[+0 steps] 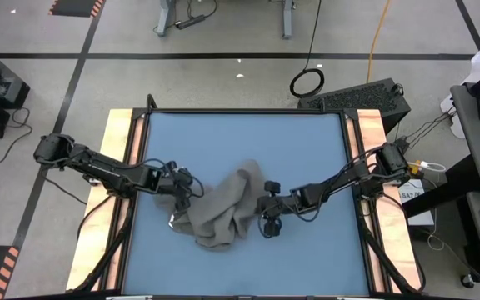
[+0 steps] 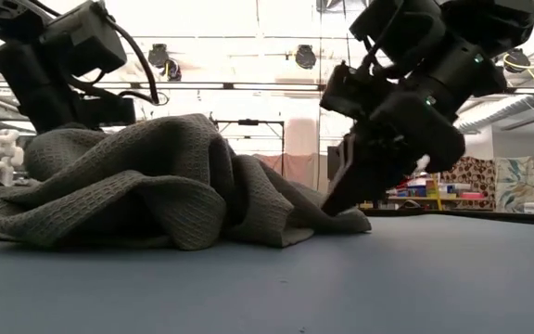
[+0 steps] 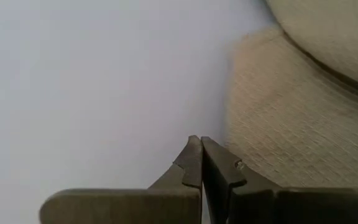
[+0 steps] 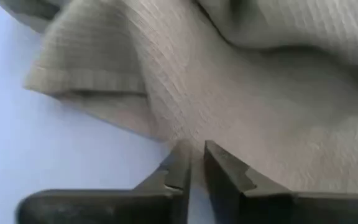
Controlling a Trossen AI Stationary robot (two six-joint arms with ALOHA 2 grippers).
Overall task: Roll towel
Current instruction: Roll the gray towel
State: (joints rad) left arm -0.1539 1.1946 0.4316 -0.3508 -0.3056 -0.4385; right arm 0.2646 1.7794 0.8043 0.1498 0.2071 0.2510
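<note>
Grey-brown waffle-weave towel (image 1: 223,212) lies crumpled mid-table on the blue tabletop (image 1: 307,150), nearer the front edge, not yet flat enough to roll. Left gripper (image 3: 200,149) sits at its left side, fingers pressed together on nothing visible. Right gripper (image 4: 196,155), slightly parted, straddles the right hem, probably to pull it flat. Long axis runs roughly back-right to front-left.

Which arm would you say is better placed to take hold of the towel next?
Probably right: its tool is slightly open against the towel edge. The left tool is shut beside it.
</note>
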